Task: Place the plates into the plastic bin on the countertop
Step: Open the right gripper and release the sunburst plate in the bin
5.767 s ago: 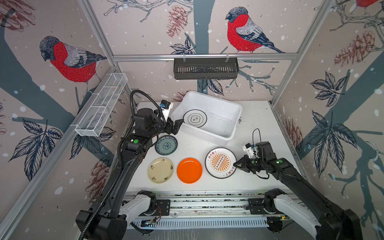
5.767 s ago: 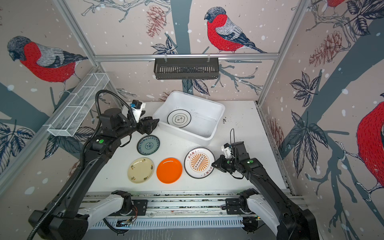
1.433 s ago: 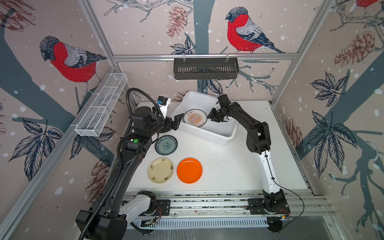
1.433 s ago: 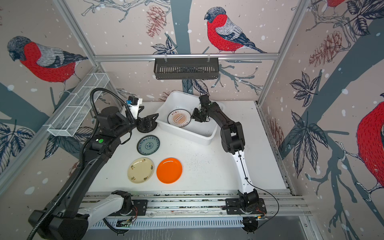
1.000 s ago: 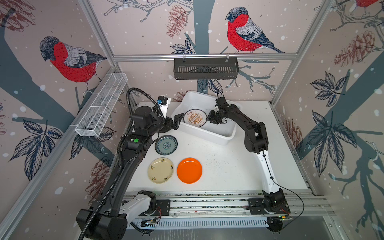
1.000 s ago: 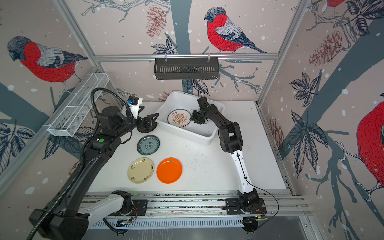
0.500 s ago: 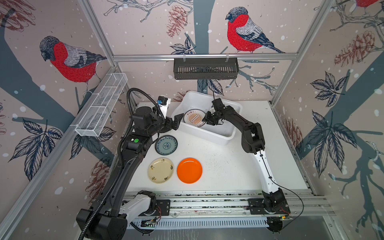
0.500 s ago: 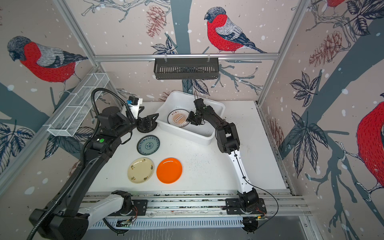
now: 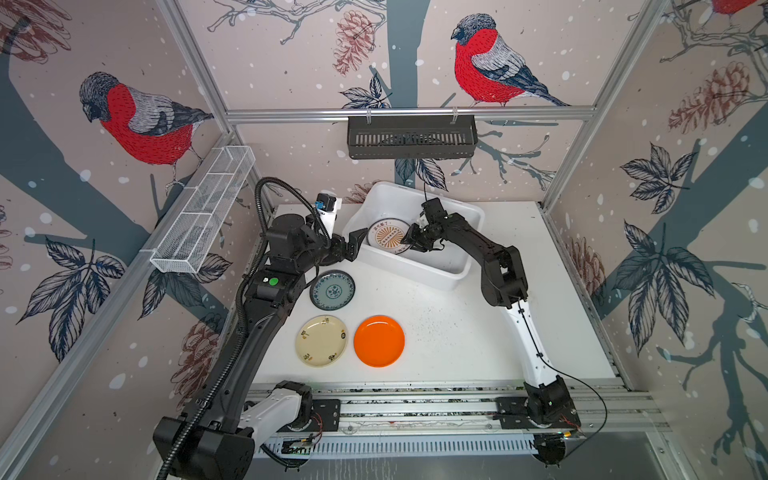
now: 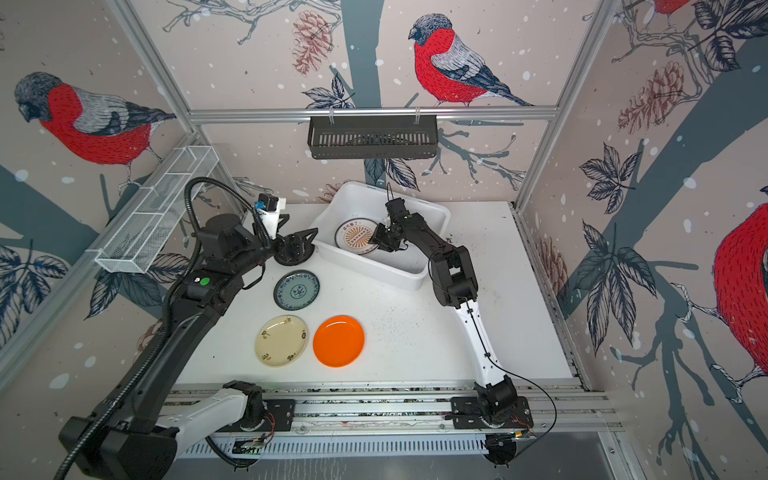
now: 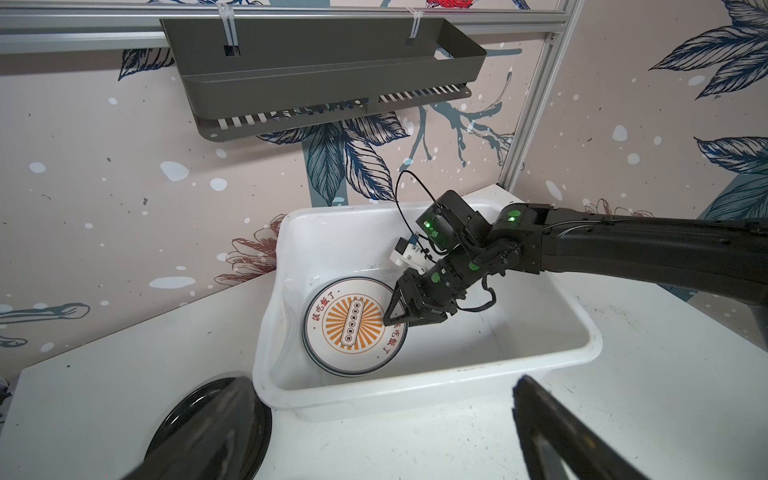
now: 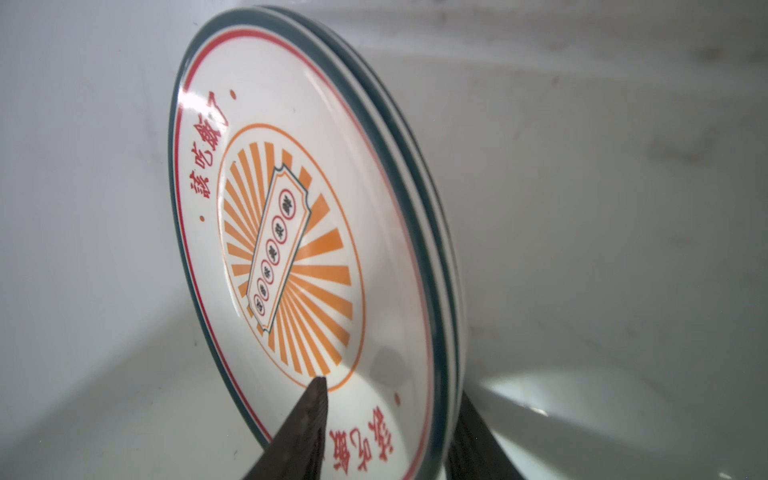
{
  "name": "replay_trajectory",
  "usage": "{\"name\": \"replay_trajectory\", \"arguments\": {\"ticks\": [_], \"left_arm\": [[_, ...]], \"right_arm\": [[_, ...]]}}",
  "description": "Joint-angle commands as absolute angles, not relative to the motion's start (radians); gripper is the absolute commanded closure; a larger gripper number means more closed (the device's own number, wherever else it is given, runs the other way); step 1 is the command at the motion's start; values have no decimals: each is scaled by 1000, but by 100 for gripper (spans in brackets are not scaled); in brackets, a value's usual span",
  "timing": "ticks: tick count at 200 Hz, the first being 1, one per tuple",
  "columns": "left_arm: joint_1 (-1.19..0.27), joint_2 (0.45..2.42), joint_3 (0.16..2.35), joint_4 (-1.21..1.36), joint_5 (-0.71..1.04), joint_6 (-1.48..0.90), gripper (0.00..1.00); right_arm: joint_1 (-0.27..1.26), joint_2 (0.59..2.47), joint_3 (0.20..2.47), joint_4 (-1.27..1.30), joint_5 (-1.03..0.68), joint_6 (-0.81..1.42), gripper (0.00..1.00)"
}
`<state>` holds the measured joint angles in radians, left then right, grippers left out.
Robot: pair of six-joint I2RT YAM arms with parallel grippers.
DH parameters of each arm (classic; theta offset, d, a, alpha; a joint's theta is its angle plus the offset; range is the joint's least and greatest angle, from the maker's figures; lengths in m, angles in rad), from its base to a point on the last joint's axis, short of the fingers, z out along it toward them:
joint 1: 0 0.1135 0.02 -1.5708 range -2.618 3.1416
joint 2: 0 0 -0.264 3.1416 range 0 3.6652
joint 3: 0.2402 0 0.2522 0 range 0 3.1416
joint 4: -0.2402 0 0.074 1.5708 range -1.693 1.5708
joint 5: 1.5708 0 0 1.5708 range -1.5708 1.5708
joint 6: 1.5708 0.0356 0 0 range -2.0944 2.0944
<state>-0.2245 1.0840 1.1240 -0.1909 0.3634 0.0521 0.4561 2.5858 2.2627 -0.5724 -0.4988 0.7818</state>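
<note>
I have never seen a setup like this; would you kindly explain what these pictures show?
Two robot arms stand at a white table, each ending in a claw. Two pictures look down from overhead; the other two come from cameras on the arms' wrists. The right claw is partly open around the rim of a sunburst plate, tilted inside the white bin. The left claw is open, beside the bin, over a black plate. A teal plate, a cream plate and an orange plate lie flat on the table.
</note>
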Motion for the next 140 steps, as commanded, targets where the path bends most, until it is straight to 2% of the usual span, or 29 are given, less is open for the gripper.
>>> {"name": "replay_trajectory", "arguments": {"ticks": [1, 43, 140], "left_arm": [[-225, 1079, 1121, -140, 368, 45, 4], [-224, 1082, 1119, -132, 374, 34, 4], [-225, 1077, 1120, -151, 355, 47, 4]], "right_arm": [[459, 2588, 2275, -557, -513, 775, 54], [459, 2602, 2275, -528, -550, 813, 54], [430, 2528, 2274, -588, -498, 766, 53]]}}
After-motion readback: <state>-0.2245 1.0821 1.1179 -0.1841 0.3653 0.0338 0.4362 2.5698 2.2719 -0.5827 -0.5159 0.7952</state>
